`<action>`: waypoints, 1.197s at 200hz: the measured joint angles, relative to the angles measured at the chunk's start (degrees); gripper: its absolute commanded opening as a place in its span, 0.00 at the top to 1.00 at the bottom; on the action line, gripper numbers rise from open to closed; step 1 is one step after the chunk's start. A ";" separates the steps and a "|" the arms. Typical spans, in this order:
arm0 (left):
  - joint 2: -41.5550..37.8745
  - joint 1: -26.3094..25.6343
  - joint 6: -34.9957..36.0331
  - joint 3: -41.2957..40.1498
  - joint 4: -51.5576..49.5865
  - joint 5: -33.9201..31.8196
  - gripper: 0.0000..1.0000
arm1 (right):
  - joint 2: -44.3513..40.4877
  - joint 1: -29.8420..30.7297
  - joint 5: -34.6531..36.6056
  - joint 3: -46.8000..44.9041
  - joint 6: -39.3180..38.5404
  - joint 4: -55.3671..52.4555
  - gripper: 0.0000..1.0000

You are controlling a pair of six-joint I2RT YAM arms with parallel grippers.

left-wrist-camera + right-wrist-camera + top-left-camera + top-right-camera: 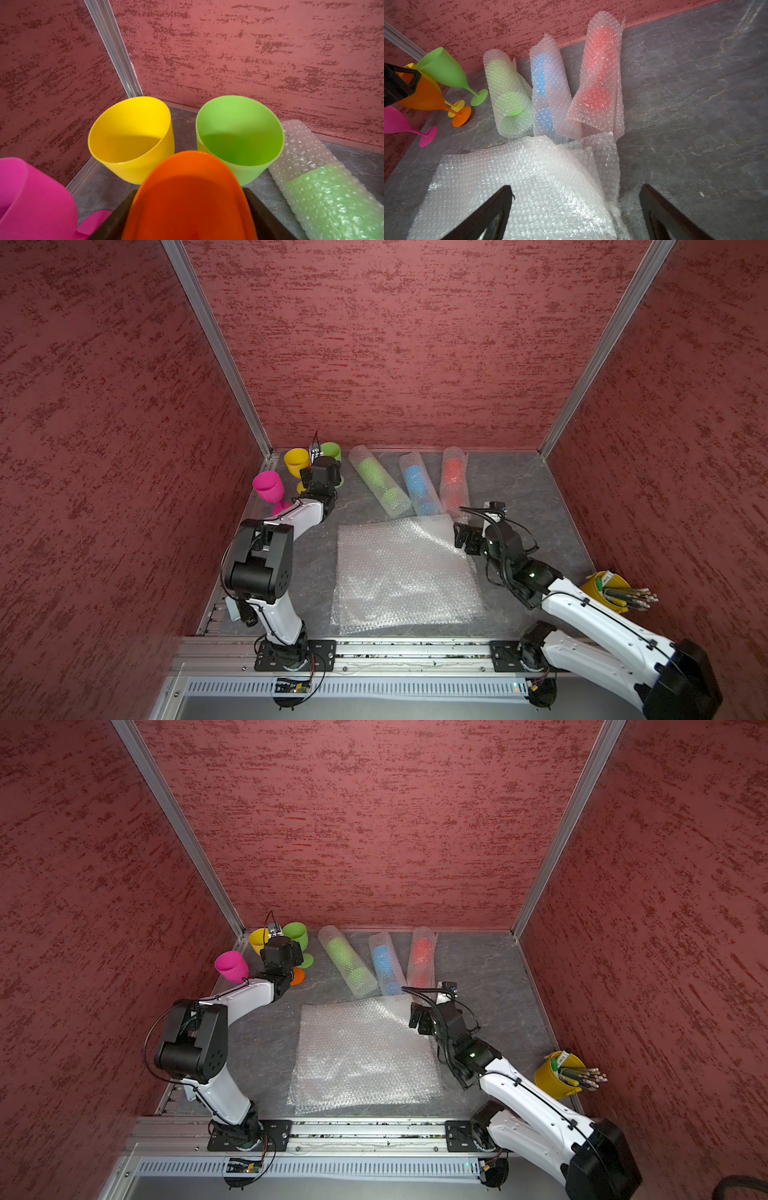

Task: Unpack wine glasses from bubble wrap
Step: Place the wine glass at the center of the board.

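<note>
Four bare wine glasses stand in the far left corner: pink, yellow, green and orange. My left gripper is shut on the orange bowl, a finger against each side. Its foot rests on the table. Three rolled tubes of bubble wrap lie at the back, holding a green glass, a blue one and a red one. Flat bubble wrap sheets lie mid-table. My right gripper hangs open over their far right corner, holding nothing.
A small yellow bucket with pencils stands at the right edge beside the right arm. Red textured walls close in the left, back and right sides. An aluminium rail runs along the front edge.
</note>
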 measured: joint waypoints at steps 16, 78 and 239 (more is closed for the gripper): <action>0.00 0.24 -0.44 -0.04 -0.13 0.00 0.14 | 0.13 0.00 0.07 0.00 -0.02 0.09 0.02; 0.00 0.33 -2.75 0.20 -1.92 0.00 0.00 | 0.13 0.00 0.35 0.00 0.00 0.13 0.02; -24.09 -18.01 -17.09 12.00 -37.18 -18.78 0.01 | 8.87 -0.98 3.34 19.37 -3.17 -9.42 0.02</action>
